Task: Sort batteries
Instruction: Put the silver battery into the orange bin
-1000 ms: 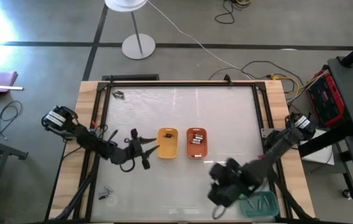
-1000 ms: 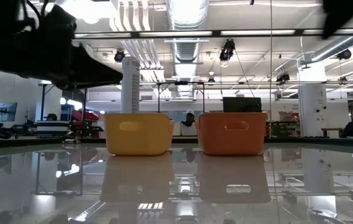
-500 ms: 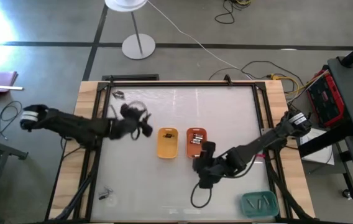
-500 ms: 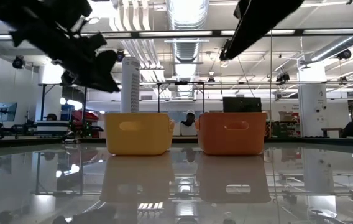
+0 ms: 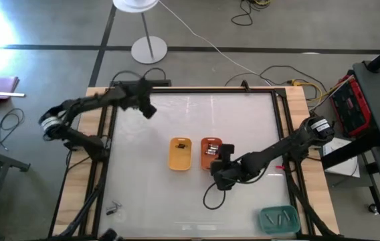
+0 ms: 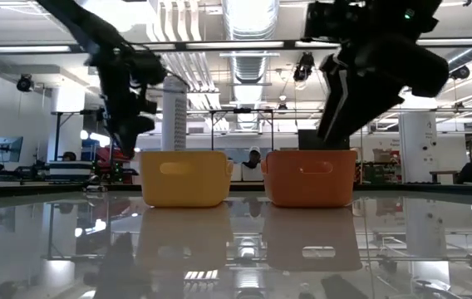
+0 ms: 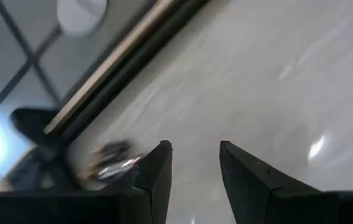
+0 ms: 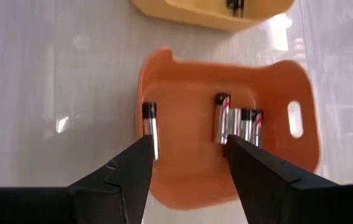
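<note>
Batteries (image 8: 236,123) lying in the orange tray (image 8: 189,168) near the table's middle: four side by side, a fifth (image 8: 150,127) apart against the tray's opposite wall. More batteries in the yellow tray (image 5: 179,159) just beside the orange one, toward the left edge. Several silvery ones (image 5: 279,217) in the teal tray (image 5: 269,222) at the near right corner. A few loose batteries (image 7: 112,160) close to the far left corner of the glass table (image 5: 243,120), blurred in the left wrist view; another small cluster (image 5: 113,210) near the near left corner.

Right gripper (image 8: 187,149) hovering over the orange tray's near end, fingers spread apart, nothing between them. Left gripper (image 7: 194,148) reaching toward the far left corner, just beside the loose batteries there, fingers parted and empty.

Yellow and orange trays standing side by side in the low view, not touching.
</note>
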